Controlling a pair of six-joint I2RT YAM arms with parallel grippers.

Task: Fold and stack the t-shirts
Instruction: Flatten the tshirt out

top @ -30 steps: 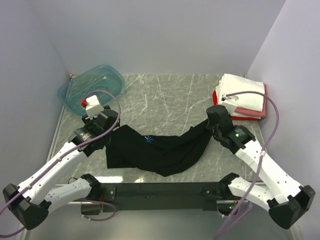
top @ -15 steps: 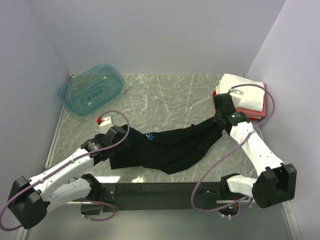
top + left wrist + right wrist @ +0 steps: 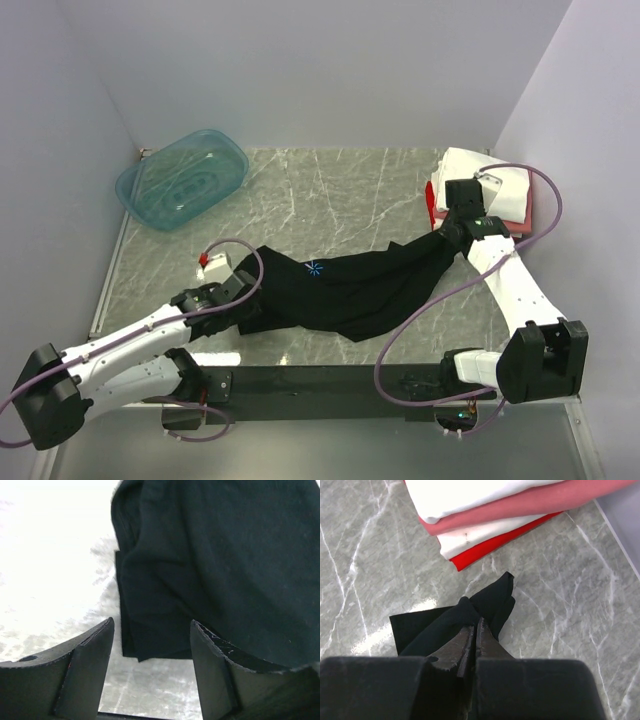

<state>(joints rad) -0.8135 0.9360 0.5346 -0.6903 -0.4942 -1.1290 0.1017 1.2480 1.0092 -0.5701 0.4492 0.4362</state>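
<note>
Grey marble table [image 3: 330,190] between pale walls [image 3: 300,70]; a teal tub [image 3: 182,178] sits far left, folded shirts [image 3: 495,190] far right, the black shirt [image 3: 350,290] stretched between them. Left wrist view: the left gripper [image 3: 150,630] is spread apart, shirt edge just ahead. Right wrist view: the right gripper [image 3: 475,630] pinches the black shirt's corner near the folded shirts.
</note>
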